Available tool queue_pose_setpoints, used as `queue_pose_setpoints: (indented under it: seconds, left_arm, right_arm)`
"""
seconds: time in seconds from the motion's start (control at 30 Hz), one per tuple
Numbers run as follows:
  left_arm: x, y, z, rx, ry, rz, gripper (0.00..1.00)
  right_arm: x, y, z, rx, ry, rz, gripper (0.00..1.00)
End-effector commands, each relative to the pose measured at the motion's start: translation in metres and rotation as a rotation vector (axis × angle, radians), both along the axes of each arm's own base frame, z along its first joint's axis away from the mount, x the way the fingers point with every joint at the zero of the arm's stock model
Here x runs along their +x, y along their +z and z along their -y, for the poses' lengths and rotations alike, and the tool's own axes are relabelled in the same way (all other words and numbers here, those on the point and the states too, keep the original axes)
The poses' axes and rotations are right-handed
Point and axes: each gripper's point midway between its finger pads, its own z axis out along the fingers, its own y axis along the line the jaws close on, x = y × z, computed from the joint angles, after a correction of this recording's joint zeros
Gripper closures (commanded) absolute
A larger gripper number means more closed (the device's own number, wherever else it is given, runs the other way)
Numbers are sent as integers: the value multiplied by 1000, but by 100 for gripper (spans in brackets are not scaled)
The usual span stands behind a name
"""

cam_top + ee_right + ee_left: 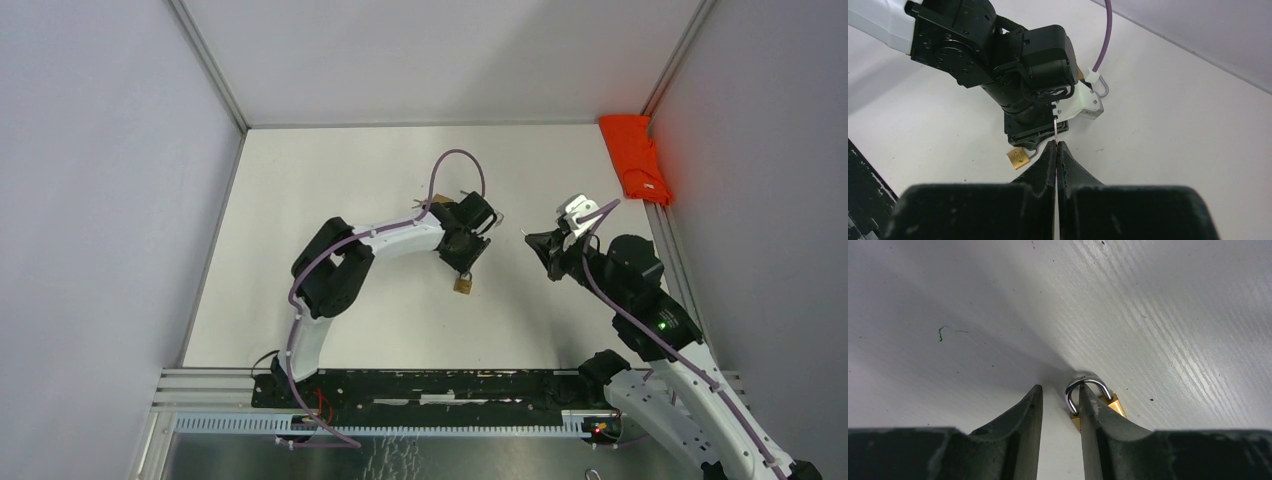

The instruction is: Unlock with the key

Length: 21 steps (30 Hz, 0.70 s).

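A brass padlock (463,285) with a silver shackle (1088,382) lies flat on the white table. My left gripper (462,268) points down onto it with its jaws open. The right finger (1093,410) stands in front of the shackle loop, and the shackle's left leg shows in the gap; the left finger (1028,410) touches nothing. In the right wrist view the padlock (1018,157) lies just below the left gripper (1034,134). My right gripper (1056,144) is shut on the key (1055,127), whose thin silver blade sticks out of the tips. It hovers to the right of the lock (530,240).
A red cloth (635,155) lies in the far right corner against the wall. A black rail (430,385) runs along the near table edge between the arm bases. Grey walls close in the table on both sides and at the back.
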Motion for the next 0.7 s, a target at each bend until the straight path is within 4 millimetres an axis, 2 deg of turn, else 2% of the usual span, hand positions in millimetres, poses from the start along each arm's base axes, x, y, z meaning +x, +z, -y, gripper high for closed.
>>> queue_pose_setpoints:
  seconds: [0.0, 0.13, 0.37, 0.5, 0.67]
  left_arm:
    - [6, -10, -2, 41, 38, 19, 62]
    - [10, -12, -21, 116, 72, 61, 63]
    - [-2, -19, -60, 202, 113, 78, 63]
    - [-10, -22, -73, 219, 137, 82, 63]
    - [-13, -22, -80, 221, 143, 82, 63]
  right_arm:
    - [-1, 21, 2, 36, -11, 44, 100]
    - [-1, 21, 0, 59, -11, 29, 100]
    - [2, 22, -3, 61, -2, 33, 100]
    - [3, 23, -6, 65, 5, 33, 100]
    - [5, 22, -8, 60, 12, 31, 100]
